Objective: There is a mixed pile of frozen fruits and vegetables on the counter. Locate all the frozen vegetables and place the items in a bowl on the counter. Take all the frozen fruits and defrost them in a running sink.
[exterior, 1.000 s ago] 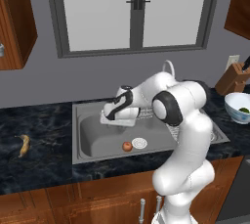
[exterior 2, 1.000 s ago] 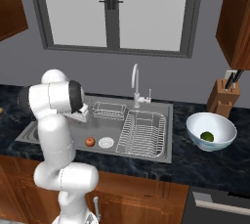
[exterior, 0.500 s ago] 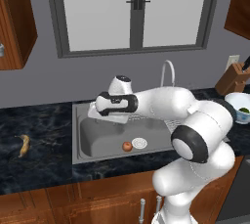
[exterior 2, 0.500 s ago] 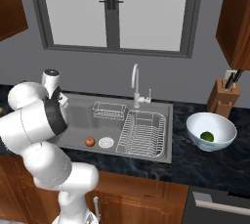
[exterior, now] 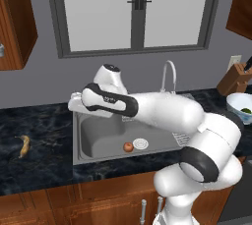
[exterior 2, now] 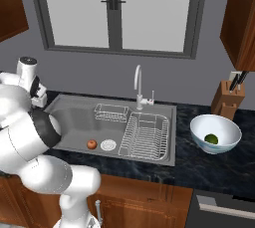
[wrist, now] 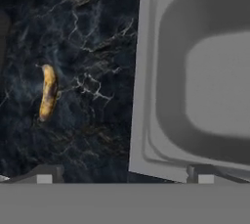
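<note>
On the black counter (exterior: 44,165) at 9 o'clock from the sink (exterior: 98,138), you see the banana-like fruit (exterior: 23,145) lying alone, well apart from the basin's rim. Your gripper (wrist: 124,176) hangs over the sink's left edge with its 2 fingers (wrist: 45,175) spread wide and nothing between them; through the hand camera the banana-like fruit sits at 10 o'clock from the fingertips, on marbled worktop. Down in the basin the red apple-like fruit (exterior 2: 91,144) rests just beside the round drain (exterior 2: 107,145), at its 9 o'clock. Far off at 3 o'clock from the sink, the white bowl (exterior 2: 215,133) holds the green ball (exterior 2: 211,139), near the knife block (exterior 2: 226,101).
</note>
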Available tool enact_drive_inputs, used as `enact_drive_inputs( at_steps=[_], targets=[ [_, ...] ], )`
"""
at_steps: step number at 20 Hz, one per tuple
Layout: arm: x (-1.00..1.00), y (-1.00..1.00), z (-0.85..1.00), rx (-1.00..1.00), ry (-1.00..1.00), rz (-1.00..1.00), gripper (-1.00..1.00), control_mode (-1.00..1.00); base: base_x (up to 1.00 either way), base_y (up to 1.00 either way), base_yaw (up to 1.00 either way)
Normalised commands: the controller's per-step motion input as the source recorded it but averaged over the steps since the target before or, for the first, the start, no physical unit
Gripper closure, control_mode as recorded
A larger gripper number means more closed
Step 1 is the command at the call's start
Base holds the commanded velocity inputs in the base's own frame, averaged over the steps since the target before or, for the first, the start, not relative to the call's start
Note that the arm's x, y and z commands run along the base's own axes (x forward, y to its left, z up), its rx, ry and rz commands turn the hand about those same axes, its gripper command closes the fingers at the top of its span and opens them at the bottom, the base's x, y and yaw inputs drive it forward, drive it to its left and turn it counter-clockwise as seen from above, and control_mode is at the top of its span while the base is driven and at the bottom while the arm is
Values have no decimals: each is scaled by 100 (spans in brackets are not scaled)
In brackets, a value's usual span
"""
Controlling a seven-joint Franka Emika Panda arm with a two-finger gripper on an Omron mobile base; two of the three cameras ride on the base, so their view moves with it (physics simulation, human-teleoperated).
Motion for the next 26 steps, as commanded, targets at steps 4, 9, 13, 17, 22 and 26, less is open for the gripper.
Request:
enact_drive_inputs(
  at_steps=[4,9,13,17,22,26],
  targets=[
    [6,71,8,-20,8,3,-100,-100,0,0,0],
    [35,75,-4,-13,0,-8,-100,-100,0,0,0],
    [35,100,-4,-14,0,-7,-100,-100,0,0,0],
    [27,99,-4,-9,-1,0,-100,-100,0,0,0],
    [41,76,-19,-2,22,0,-100,-100,0,0,0],
    [46,63,-20,-3,11,0,-100,-100,0,0,0]
  ],
)
